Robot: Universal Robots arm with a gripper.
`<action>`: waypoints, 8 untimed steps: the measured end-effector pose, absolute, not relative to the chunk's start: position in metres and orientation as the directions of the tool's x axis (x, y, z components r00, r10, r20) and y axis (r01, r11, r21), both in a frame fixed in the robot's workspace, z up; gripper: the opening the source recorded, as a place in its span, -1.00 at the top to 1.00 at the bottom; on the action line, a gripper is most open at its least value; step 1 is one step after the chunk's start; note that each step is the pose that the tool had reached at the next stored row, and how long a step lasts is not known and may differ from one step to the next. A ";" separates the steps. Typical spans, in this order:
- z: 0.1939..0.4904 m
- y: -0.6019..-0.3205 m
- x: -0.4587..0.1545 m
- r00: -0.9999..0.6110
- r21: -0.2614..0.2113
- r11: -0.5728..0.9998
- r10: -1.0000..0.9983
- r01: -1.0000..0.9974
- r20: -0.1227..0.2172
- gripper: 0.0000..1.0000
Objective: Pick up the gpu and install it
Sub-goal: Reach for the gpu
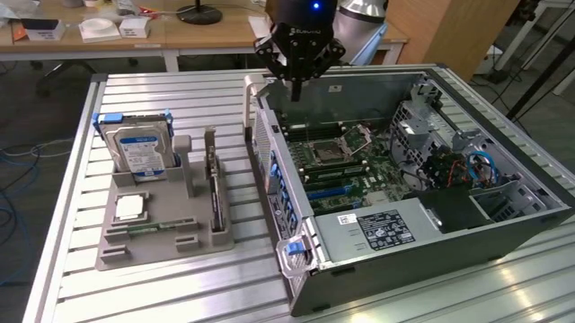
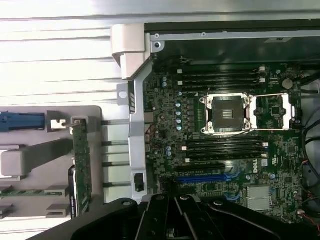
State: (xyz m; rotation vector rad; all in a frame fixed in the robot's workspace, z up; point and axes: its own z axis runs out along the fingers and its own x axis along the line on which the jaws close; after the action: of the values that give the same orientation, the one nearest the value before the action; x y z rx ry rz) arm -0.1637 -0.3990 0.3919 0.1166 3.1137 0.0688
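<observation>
Over the open PC case (image 1: 431, 264) wall, the gripper (image 1: 295, 93) hangs w/ jaws pinched shut, nothing held. Gpu (image 1: 214, 180) stands on edge in grey holder (image 1: 157, 254) on worktop (image 1: 161, 296), beside hard drive (image 1: 139, 149). It's upright prob. so the top edge is easy to pinch.

Arm (image 1: 303, 27) pointing straight down, jaws closed, empty

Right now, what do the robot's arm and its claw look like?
The gripper is black, made of angular linked bars tapering to a narrow tip, with pale lettering on its body and a blue light above. The arm behind it has a rounded silver-grey casing.
</observation>
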 end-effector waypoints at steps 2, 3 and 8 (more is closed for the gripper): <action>0.392 -0.399 -0.169 -0.997 0.045 0.996 0.075 0.074 -0.023 0.79; 0.392 -0.399 -0.172 -0.997 0.045 0.996 0.075 0.074 -0.023 0.79; 0.391 -0.399 -0.184 -0.997 0.045 0.996 0.075 0.074 -0.023 0.79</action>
State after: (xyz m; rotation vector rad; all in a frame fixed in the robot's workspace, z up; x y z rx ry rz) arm -0.1844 -0.3990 0.3912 0.1166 3.1136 0.0689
